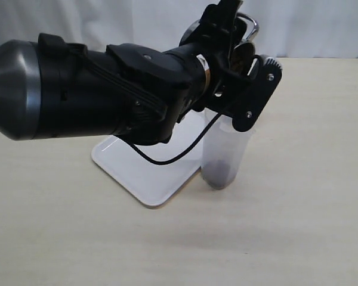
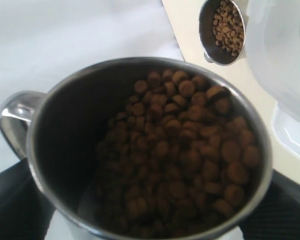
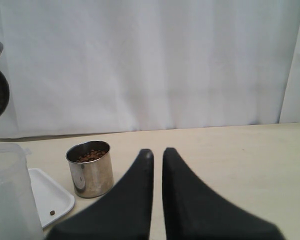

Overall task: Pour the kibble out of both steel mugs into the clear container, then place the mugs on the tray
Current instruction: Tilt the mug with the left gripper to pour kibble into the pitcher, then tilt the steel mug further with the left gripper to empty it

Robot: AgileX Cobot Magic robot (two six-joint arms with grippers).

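Note:
My left gripper [image 1: 238, 44] [image 2: 150, 227] is shut on a steel mug [image 1: 248, 25] [image 2: 50, 150] and holds it in the air just above the clear container [image 1: 227, 149] [image 2: 285, 55]. Brown kibble [image 2: 185, 150] fills this mug and is heaped toward one side. A dark layer [image 1: 218, 177] lies at the container's bottom. The second steel mug [image 3: 90, 172] [image 2: 222, 30] stands upright on the table with kibble in it, beside the white tray [image 1: 146, 170] [image 3: 50, 192] [image 2: 290, 135]. My right gripper [image 3: 157, 155] is shut, empty, and stays apart from that mug.
The left arm [image 1: 95, 95] fills the middle of the exterior view and hides the second mug there. A black cable [image 1: 179, 156] hangs over the tray. One loose pellet [image 3: 52, 212] lies on the tray. A white curtain [image 3: 150, 60] backs the beige table [image 1: 298, 226].

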